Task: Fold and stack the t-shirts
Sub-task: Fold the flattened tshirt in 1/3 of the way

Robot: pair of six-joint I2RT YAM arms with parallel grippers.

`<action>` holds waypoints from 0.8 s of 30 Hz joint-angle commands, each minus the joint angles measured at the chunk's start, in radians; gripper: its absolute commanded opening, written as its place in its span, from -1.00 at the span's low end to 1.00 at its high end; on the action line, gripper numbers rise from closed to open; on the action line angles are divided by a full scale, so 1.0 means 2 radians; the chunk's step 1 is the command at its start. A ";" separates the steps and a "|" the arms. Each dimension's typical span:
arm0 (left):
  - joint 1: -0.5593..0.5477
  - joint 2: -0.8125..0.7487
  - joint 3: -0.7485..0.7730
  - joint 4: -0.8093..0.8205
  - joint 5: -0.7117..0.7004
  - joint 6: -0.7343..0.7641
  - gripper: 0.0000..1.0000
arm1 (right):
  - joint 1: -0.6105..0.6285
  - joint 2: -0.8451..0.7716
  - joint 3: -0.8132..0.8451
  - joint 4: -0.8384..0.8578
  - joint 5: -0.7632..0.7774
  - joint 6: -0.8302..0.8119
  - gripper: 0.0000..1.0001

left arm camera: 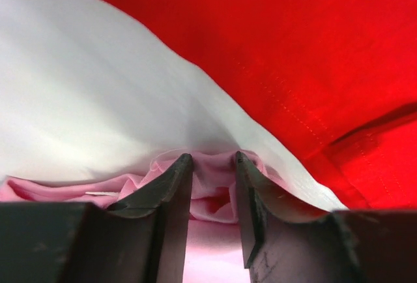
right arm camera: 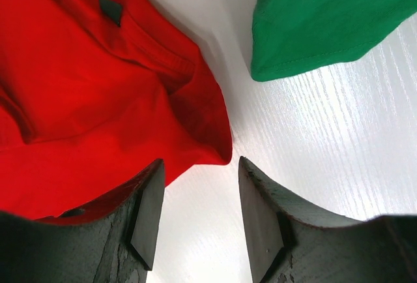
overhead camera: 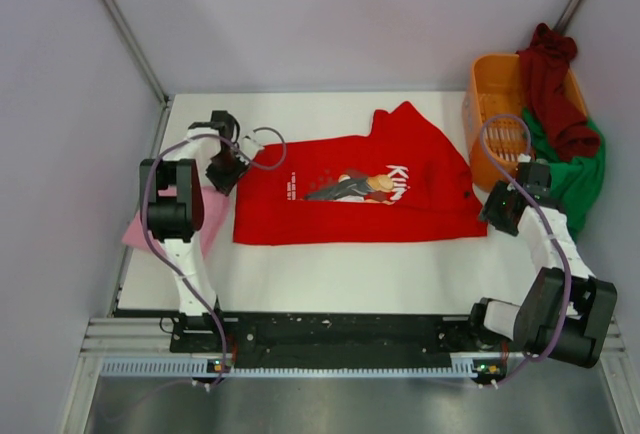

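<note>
Most of the pink shirt (overhead camera: 138,229) is hidden under the left arm (overhead camera: 175,209); parts show on both sides of it. Pink cloth is bunched at the tips of the left claw (left arm camera: 213,162), can't tell if it's pinched. The lettering (overhead camera: 400,175) on the red shirt (overhead camera: 300,216) is partly too small to read and partly cut by a fold. Part of the green shirt (overhead camera: 582,182) lies under the maroon shirt (overhead camera: 555,79) and behind the right arm (overhead camera: 548,239). The inside of the basket (overhead camera: 487,94) is partly covered. Wrist views crop red and green cloth at the frame edges.

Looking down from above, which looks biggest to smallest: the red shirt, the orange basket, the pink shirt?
1. red t-shirt
2. orange basket
3. pink t-shirt, only partly in view, so less sure
</note>
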 commanded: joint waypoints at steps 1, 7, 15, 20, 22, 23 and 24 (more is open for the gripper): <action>0.030 0.018 0.008 -0.027 0.023 -0.009 -0.34 | -0.005 -0.017 0.027 0.014 -0.001 0.007 -0.03; 0.069 0.038 0.015 -0.005 -0.006 -0.028 -1.00 | -0.004 -0.018 0.029 0.014 0.000 0.006 -0.03; 0.107 0.035 0.025 0.013 -0.020 -0.040 -1.00 | -0.004 -0.020 0.033 0.014 0.001 0.007 -0.03; 0.098 0.006 0.036 0.017 0.020 -0.037 -0.16 | 0.003 -0.023 0.040 0.017 -0.003 0.007 0.05; 0.085 -0.012 0.039 0.034 0.014 -0.036 -0.02 | 0.024 -0.028 0.047 0.016 0.013 0.000 0.07; 0.078 -0.022 0.039 0.043 0.010 -0.034 0.00 | 0.043 -0.031 0.053 0.017 0.031 -0.007 0.07; 0.073 -0.031 0.041 0.049 0.006 -0.032 0.00 | 0.066 -0.034 0.059 0.016 0.049 -0.013 0.07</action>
